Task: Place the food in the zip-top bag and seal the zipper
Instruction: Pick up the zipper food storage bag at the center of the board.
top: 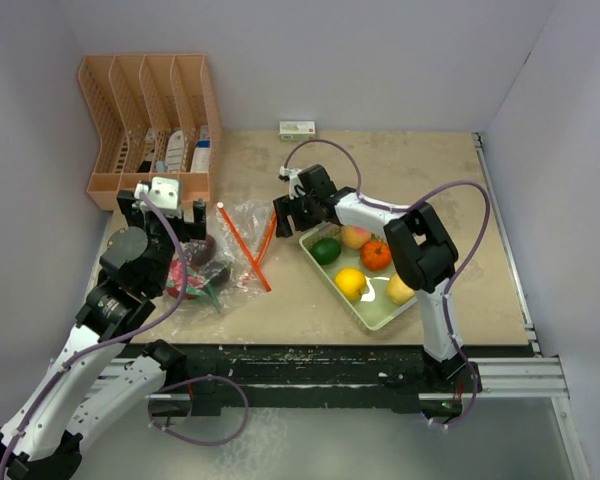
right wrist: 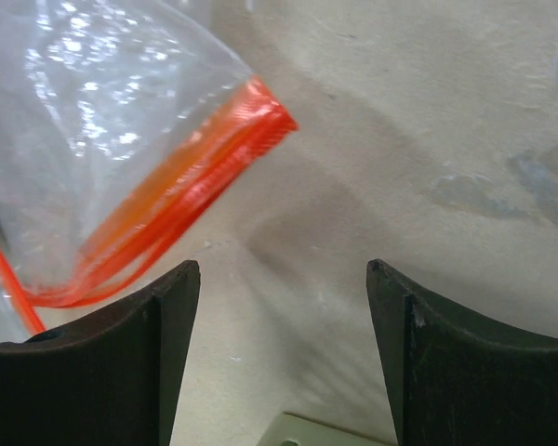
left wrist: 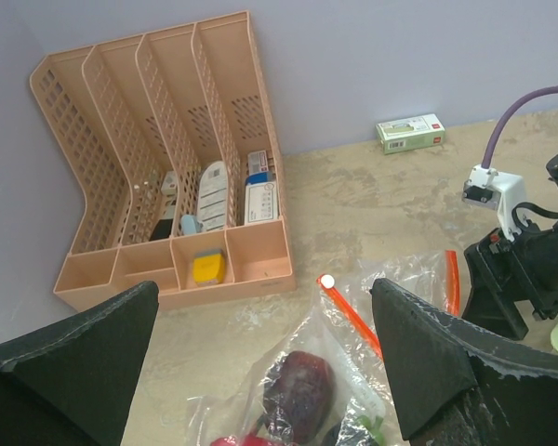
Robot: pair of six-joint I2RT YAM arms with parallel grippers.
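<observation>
The zip-top bag (top: 235, 262) lies crumpled on the table (top: 420, 180), left of centre, between the two arms. Its mouth is unsealed. One side of the orange-red zipper (top: 246, 250) runs from the far end toward the near right, with the white slider tab (left wrist: 327, 281) at its far end. The other side bends up at the bag's right corner. Inside the bag are a dark purple toy (left wrist: 298, 392) and, nearer, a red and green toy (top: 187, 284).

The left gripper (top: 164, 220) hangs over the bag's left part, its fingers spread wide with nothing between them. The right gripper (right wrist: 281, 279) sits low over the table just right of the bag, fingers likewise parted and empty. The folded zipper corner lies just ahead of them, clear of both.

Right of the bag, the pale green tray (top: 378, 306) holds five pieces of food:
- a green fruit (top: 326, 250)
- a peach-coloured fruit (top: 355, 236)
- an orange-red tomato (top: 376, 255)
- a yellow fruit (top: 350, 283)
- a second yellow fruit (top: 400, 290)

An orange file organizer (top: 150, 120) stands at the far left against the wall. A small green-and-white box (top: 297, 128) lies by the far wall.
</observation>
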